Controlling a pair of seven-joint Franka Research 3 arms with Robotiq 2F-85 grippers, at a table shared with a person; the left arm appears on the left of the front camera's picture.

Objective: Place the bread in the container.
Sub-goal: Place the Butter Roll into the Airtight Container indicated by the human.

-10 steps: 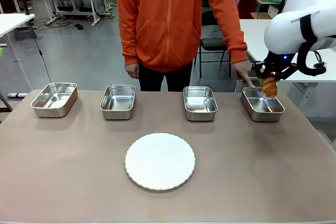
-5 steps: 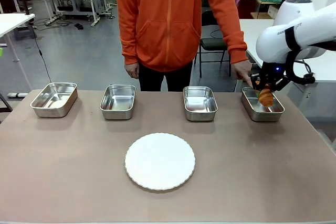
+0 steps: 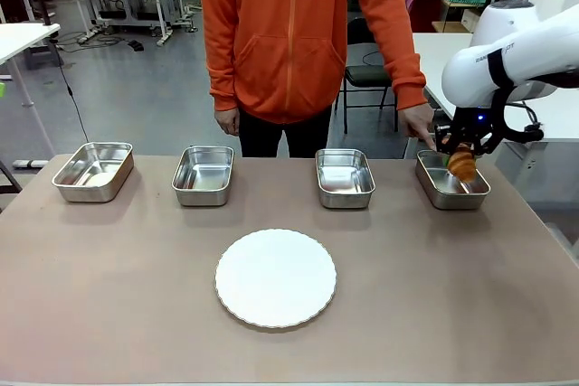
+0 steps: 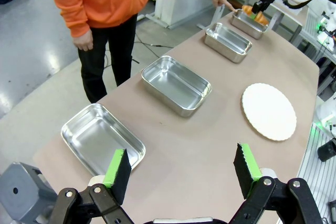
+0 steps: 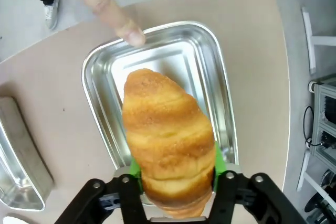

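The right gripper (image 3: 462,153) clasps the golden-brown ridged croissant (image 5: 167,137) between its green pads, holding it just above the shallow stainless-steel pan (image 3: 451,181) at the right end of a row of 4 pans. A person's fingertip (image 5: 131,34) touches that pan's rim. The left gripper (image 4: 181,174) hangs with its jaws spread wide and nothing between them, above the brown table (image 3: 136,296). A round white scalloped plate (image 3: 275,277) lies mid-table. Partial grey lettering on the right arm is unreadable.

We find the way down into the container (image 3: 451,187) crowded by the person's finger (image 5: 123,29) on its far rim and the bread (image 3: 462,163) above it, while the tabletop (image 3: 109,287) around the white plate (image 3: 275,277) lies open
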